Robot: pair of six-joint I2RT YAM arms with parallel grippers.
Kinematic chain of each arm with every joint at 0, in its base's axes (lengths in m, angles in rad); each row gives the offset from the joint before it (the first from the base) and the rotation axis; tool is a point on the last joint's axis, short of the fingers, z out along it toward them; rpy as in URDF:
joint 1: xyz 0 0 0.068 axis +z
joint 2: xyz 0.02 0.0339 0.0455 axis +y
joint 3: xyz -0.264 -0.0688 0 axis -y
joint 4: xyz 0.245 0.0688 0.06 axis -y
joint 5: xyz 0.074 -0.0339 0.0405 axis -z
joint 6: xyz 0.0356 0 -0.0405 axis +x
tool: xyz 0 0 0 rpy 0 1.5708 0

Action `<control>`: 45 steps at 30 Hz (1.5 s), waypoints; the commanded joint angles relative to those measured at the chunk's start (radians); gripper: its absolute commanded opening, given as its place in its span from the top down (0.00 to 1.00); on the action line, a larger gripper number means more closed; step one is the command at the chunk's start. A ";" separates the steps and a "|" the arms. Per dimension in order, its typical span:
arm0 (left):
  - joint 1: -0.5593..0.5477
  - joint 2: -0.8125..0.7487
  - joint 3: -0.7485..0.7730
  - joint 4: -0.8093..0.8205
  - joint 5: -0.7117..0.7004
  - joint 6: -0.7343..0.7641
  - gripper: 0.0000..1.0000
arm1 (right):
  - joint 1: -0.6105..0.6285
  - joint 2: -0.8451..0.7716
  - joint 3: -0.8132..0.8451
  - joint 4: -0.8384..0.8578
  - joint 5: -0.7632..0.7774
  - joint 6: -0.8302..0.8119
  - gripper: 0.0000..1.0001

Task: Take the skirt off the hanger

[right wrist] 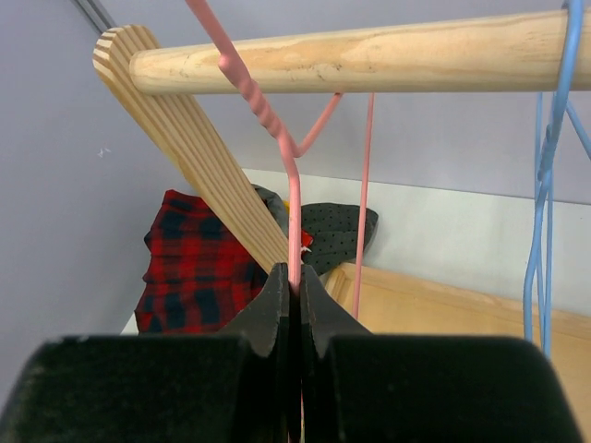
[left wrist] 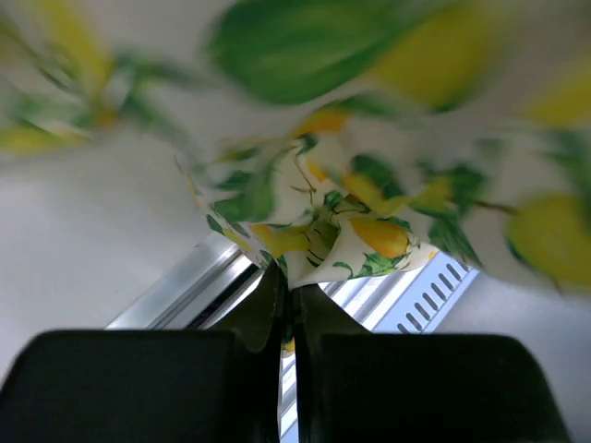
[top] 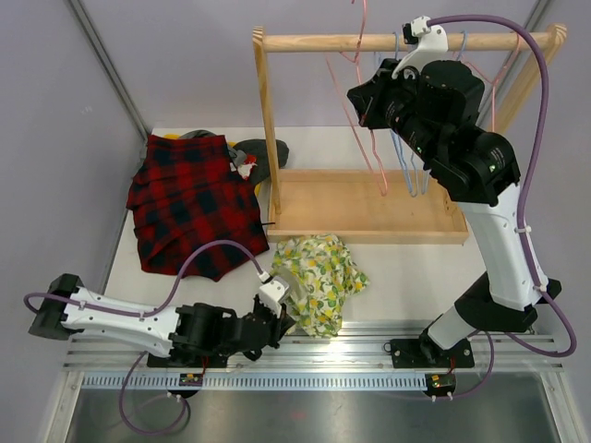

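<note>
The lemon-print skirt (top: 319, 277) lies crumpled on the table in front of the wooden rack, off any hanger. My left gripper (top: 280, 323) is shut on the skirt's near edge (left wrist: 319, 242) by the table's front rail. My right gripper (top: 367, 103) is raised at the rack and shut on the pink wire hanger (right wrist: 294, 208), which is bare and held just below the wooden rail (right wrist: 369, 55); it also shows in the top view (top: 355, 120).
A red plaid garment (top: 189, 203) and a dark dotted garment (top: 263, 157) lie at the back left. Blue hangers (top: 411, 166) hang on the rack (top: 369, 208). The metal rail (top: 369, 355) runs along the table's front edge.
</note>
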 commanded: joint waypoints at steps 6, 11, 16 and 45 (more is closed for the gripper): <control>0.004 0.084 0.577 -0.472 -0.419 0.117 1.00 | 0.002 -0.047 -0.104 0.168 0.061 -0.006 1.00; 0.150 0.170 0.915 -0.574 -0.531 0.420 1.00 | -0.004 -0.008 -0.113 0.131 0.073 0.020 1.00; 0.564 0.113 0.967 -0.372 -0.256 0.678 1.00 | -0.042 0.042 -0.099 0.085 0.061 0.066 1.00; 1.505 0.889 1.267 -0.307 0.115 0.691 1.00 | -0.067 -0.229 -0.538 0.159 -0.005 0.152 0.96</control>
